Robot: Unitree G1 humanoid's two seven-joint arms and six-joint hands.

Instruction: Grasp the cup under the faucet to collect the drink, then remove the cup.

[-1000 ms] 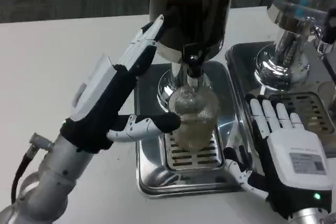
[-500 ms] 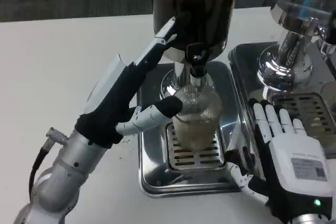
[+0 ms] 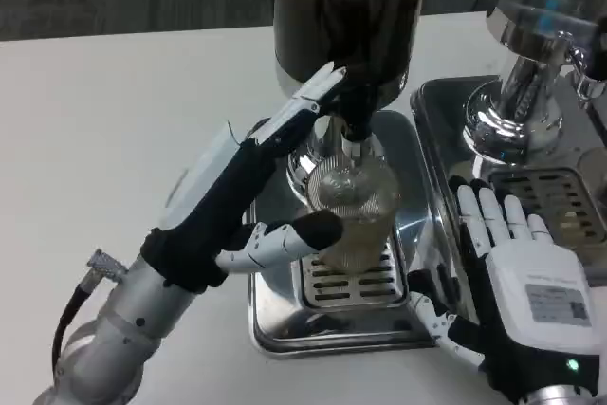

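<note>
Cup (image 3: 354, 211): clear ribbed glass, upright on the slotted grate of the drip tray (image 3: 332, 324), directly under the faucet (image 3: 351, 130). Pale yellowish liquid fills its lower part.
Faucet: black spout at the base of the dark drink dispenser (image 3: 346, 16); its tip sits just above the cup's rim.
Left hand (image 3: 251, 196): reaches in from the lower left, fingers extended up along the dispenser's base beside the faucet. The thumb (image 3: 285, 239) hovers nearer the camera than the cup, not against it. Fingers are spread, not wrapped around the cup; there is no hold on the cup.
Right hand (image 3: 517, 272): back upward, fingers straight and slightly apart, holding nothing. It lies at the right edge of the drip tray, near the cup but apart from it.
Second dispenser (image 3: 536, 54): chrome base and stand to the right, on its own tray (image 3: 569, 201) with a slotted grate.
Table (image 3: 114, 139): white surface carrying both trays.
</note>
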